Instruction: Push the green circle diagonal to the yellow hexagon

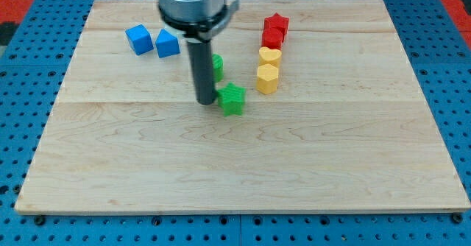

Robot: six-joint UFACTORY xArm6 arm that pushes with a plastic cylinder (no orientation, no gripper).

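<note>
A pale wooden counter (243, 172) carries the blocks, and above its upper middle the dark rod is planted with my tip (205, 101) just left of the green star-shaped block (232, 99). No pincer is fitted, so nothing is gripped. The green circle (217, 67) is largely hidden behind the rod, well left of the yellow hexagon (267, 78), probably so it can be nudged to a diagonal spot.

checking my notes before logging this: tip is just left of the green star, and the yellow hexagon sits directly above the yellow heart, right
Not quite. The camera view shows the yellow hexagon directly below the yellow heart, not above it. My tip is indeed just left of the green star.
</note>
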